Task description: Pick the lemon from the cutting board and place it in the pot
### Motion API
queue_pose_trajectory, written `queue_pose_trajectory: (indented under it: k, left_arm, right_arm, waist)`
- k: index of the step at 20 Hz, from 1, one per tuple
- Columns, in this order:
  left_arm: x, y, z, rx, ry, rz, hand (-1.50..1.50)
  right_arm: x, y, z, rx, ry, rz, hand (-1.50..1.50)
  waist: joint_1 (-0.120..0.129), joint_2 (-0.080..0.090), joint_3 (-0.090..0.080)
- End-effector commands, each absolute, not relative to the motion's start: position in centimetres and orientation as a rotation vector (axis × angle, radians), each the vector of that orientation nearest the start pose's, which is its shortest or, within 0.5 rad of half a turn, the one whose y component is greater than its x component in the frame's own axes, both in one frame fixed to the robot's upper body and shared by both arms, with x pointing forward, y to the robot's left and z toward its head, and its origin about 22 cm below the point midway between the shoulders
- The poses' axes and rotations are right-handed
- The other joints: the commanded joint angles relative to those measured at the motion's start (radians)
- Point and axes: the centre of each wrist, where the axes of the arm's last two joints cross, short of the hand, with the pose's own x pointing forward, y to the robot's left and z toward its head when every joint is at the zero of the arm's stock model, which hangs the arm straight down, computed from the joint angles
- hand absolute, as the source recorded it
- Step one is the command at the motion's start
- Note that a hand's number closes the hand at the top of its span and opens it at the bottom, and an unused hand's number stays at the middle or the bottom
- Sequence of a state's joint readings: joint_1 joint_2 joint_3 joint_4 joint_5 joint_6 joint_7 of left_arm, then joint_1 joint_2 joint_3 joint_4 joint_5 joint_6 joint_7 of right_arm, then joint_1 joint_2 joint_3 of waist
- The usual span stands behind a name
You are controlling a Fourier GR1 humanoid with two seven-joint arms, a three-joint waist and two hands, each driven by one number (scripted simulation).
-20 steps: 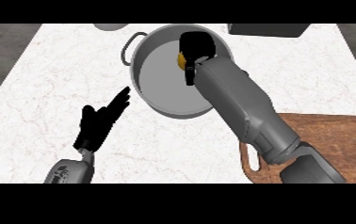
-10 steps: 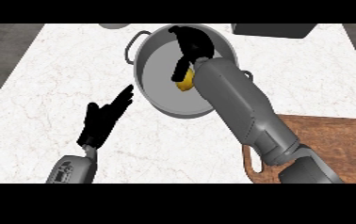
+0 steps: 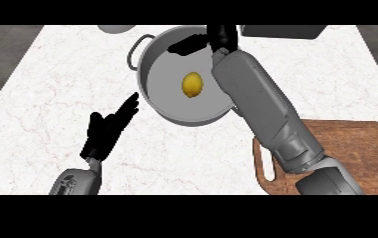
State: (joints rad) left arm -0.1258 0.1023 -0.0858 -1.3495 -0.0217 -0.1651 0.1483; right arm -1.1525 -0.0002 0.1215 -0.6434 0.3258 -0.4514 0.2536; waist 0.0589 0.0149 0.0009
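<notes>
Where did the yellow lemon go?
The small yellow lemon lies on the bottom inside the round grey metal pot, near the top middle of the head view. The robot's black right hand is open above the pot's far rim.

A pot (image 3: 166, 102) of grey, matt metal is seen at upper centre. The counter (image 3: 66, 82) is finished in white, veined marble. At lower right, a board (image 3: 336, 137) of brown, grained wood is shown. The lemon (image 3: 192, 84) is given a smooth yellow skin.
</notes>
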Motion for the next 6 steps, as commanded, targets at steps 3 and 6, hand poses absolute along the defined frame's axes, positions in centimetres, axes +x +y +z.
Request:
queue_pose_trajectory:
  k: [3, 6]
  left_arm:
    - [26.8, 24.2, -1.9, -0.066, -1.285, -0.286, 0.00]
    - [25.9, 24.9, -1.9, -0.063, -1.281, -0.291, 0.00]
  right_arm:
    - [43.2, -7.4, 13.8, -0.412, -1.735, 0.149, -1.50]
    - [44.2, -11.9, 14.7, -0.367, -1.765, 0.101, -1.50]
  waist:
    - [-0.045, -0.012, 0.000]
    - [-0.049, -0.014, 0.000]
